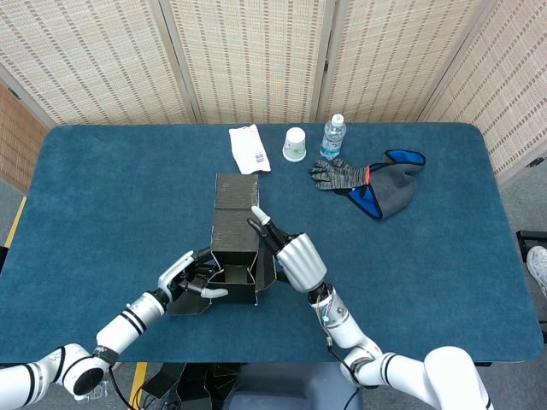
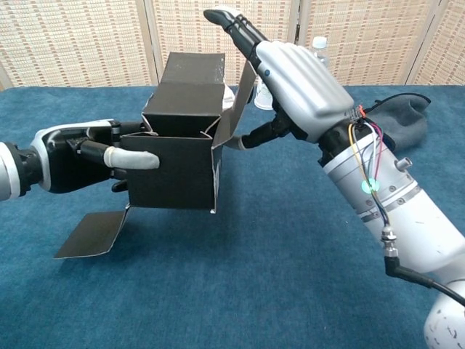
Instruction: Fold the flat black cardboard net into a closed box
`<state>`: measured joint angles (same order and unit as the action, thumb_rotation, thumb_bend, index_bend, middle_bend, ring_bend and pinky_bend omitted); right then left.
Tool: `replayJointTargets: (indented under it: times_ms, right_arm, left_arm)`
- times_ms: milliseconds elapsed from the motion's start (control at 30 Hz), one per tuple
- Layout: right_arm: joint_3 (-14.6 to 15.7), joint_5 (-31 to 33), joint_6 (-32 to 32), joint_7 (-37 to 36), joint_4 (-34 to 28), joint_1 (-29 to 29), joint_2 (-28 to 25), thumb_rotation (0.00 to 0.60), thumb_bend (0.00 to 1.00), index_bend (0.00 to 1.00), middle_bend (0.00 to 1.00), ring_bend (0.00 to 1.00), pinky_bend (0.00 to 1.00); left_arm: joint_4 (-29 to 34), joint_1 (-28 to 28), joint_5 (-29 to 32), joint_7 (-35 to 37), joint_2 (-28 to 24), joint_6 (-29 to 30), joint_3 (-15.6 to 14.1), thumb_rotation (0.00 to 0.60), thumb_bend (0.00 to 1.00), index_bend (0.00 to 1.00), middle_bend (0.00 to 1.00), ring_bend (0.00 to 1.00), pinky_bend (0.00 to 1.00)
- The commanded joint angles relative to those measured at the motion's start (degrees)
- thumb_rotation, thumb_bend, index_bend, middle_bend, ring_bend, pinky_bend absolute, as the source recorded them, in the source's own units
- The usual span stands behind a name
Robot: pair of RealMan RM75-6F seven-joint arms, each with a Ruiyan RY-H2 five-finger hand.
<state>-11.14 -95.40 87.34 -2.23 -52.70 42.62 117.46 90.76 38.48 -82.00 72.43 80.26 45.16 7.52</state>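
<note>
**Half-folded black box held between both hands**

The black cardboard box [image 2: 174,156] stands partly formed near the front middle of the bench [image 1: 102,196], its matte walls squared into an open-topped cube. A tall lid panel rises from its far wall, and a loose flap [image 2: 93,234] lies flat on the blue felt-like cloth at about 8 o'clock from the box. A side flap at the right edge angles outward.

The left hand [image 2: 87,154] grips the box from 9 o'clock: its white-tipped thumb lies across the front wall while the dark fingers curl behind the left side. The right hand [image 2: 290,73] holds nothing closed in its grasp; its fingers are stretched straight and together, reaching up past the lid panel, with the thumb touching the right side flap.

Toward 12 o'clock on the bench sit a folded white packet [image 1: 249,149], a white paper cup [image 1: 295,144] and a clear water bottle [image 1: 332,137]. At 2 o'clock lie a knitted grey glove [image 1: 339,175] and a grey cloth with blue trim [image 1: 391,186].
</note>
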Motion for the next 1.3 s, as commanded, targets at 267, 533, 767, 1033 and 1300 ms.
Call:
replayJointTargets:
  times_ms: [267, 533, 767, 1033, 1300]
  right_arm:
    - [0.38, 0.82, -0.64, 0.25, -3.18, -1.15, -2.14, 0.6, 0.0, 0.0, 0.0, 0.53, 1.0]
    - [-0.35, 1.49, -1.82, 1.79, -7.74, -1.31, -4.78, 0.6, 0.0, 0.0, 0.0, 0.5, 1.0]
    - [0.82, -1.18, -0.1, 1.3, -3.98, -0.59, -3.27, 0.6, 0.0, 0.0, 0.0, 0.5, 1.0]
    - [2.46, -4.51, -0.24, -0.87, -0.15, 1.86, -3.08, 0.6, 0.0, 0.05, 0.1, 0.58, 1.0]
    - [5.46, -7.57, -1.6, -2.94, 0.85, 3.67, -4.98, 0.6, 0.0, 0.24, 0.25, 0.65, 1.0]
  left_arm:
    - [-0.36, 0.1, -0.03, 0.31, 0.07, 0.08, -0.26, 0.6, 0.11, 0.28, 0.27, 0.58, 0.77]
    - [-0.46, 0.17, 0.19, 0.02, 0.18, -0.18, -0.59, 0.6, 0.11, 0.28, 0.27, 0.58, 0.77]
    - [-0.39, 0.51, -0.08, 0.17, 0.25, -0.22, -0.49, 0.6, 0.11, 0.28, 0.27, 0.58, 0.77]
    - [-0.04, 0.61, -0.13, 0.26, -0.22, 0.0, -0.4, 0.6, 0.11, 0.27, 0.27, 0.58, 0.77]
    - [-0.22, 0.63, -0.34, 0.66, -0.41, 0.06, -0.61, 0.6, 0.11, 0.28, 0.27, 0.58, 0.77]
